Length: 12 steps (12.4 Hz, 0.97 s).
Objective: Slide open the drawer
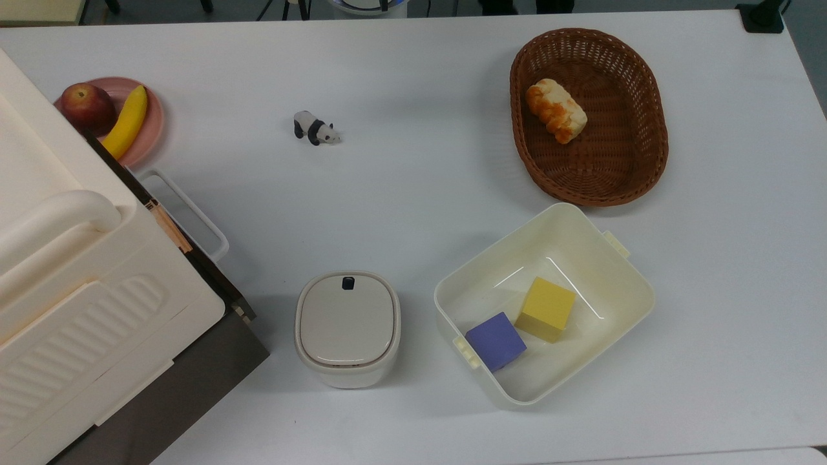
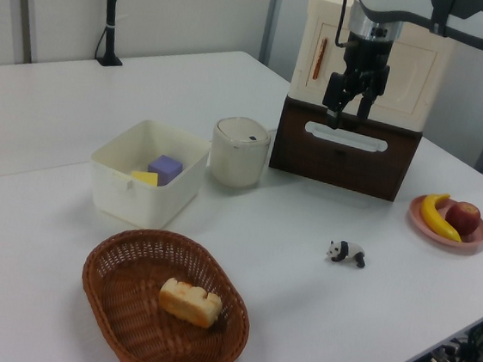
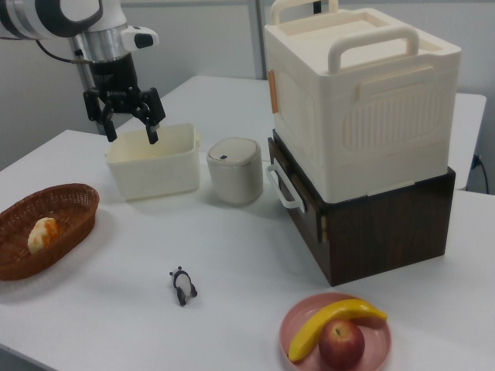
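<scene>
In the right view, the hand (image 3: 131,127) hangs released, fingers spread, above the cream open tub (image 3: 151,162). To the tub's right past the round lidded canister (image 3: 234,170), the dark brown wooden drawer (image 3: 302,197) with white loop handle (image 3: 283,186) sits closed under the cream ribbed plastic box (image 3: 363,100) on the white worktop (image 3: 232,309).

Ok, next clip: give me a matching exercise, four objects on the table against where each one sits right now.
Things:
1. bread roll
2. banana
3. purple cube
4. panda figurine

Places:
A. on the pink plate, beside the apple
B. on the bare table, by itself
C. in the wicker basket
D. in the cream open tub, next to the yellow cube

Pairs: 1-C, 2-A, 3-D, 4-B
</scene>
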{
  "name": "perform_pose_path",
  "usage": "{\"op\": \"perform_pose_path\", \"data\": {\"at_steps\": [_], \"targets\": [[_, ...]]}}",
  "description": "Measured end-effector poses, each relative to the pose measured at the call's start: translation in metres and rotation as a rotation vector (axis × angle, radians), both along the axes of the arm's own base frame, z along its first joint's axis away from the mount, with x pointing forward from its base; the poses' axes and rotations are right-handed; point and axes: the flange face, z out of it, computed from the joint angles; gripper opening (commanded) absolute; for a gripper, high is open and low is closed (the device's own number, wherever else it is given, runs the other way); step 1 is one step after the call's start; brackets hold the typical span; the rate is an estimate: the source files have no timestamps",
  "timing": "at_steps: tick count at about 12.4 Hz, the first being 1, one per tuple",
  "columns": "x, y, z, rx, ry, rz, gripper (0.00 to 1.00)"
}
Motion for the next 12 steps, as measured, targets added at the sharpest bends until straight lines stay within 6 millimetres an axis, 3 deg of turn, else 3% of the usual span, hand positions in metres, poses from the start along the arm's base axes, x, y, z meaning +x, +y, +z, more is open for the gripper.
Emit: {"op": "perform_pose_path", "data": {"at_steps": [12], "targets": [[-0.0004,0.0009,0.0008,0.007,-0.002,-0.027,1.0]]}}
